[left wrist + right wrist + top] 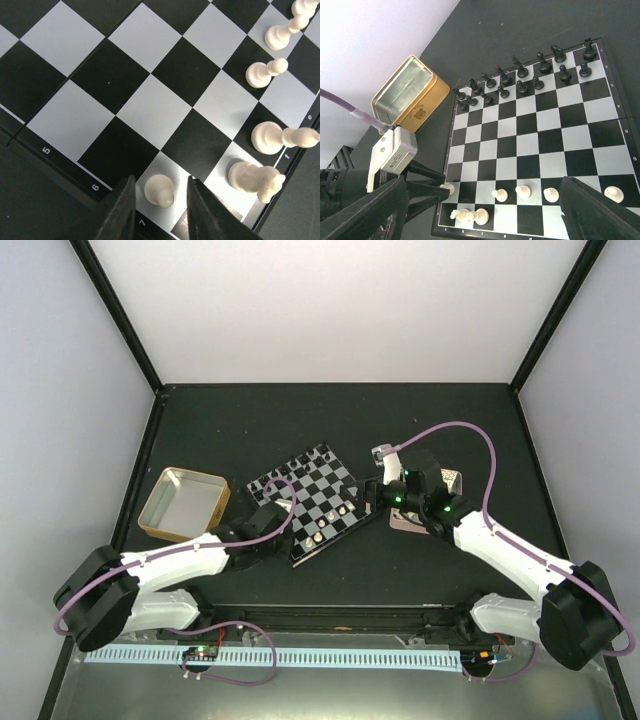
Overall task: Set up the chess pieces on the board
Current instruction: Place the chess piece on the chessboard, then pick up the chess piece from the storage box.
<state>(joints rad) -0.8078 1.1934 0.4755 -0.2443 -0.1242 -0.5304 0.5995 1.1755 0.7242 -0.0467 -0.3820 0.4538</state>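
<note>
From above, the board [310, 502] lies turned at an angle in the middle of the dark tabletop [300, 420], with an open metal tin [183, 503] near the tabletop's left edge. The left tool [278, 510] reaches over the board's left edge. The right tool [376, 495] hangs by its right corner. Black pieces [300, 468] crowd the board's far edge and white pieces [318, 536] stand along its near edge.

In the left wrist view, the left tool [161, 182] stands slightly open around a white pawn [159, 192]. The pawn is upright on a pale square by the board's rim, and a thin gap shows between it and each finger, so it is not gripped. More white pieces stand along the adjoining edge, among them a knight [256, 180].

In the right wrist view, the right tool [485, 197] is spread wide above the board [530, 150] and holds nothing. The black pieces [520, 75] fill two rows at the far edge. Five white pawns stand in the row second from the near edge, one of them [449, 188] between the left tool's fingers [427, 192]. Two white pieces [470, 216] occupy the last row at the left corner. The tin [405, 92] lies beyond the board's left edge.
</note>
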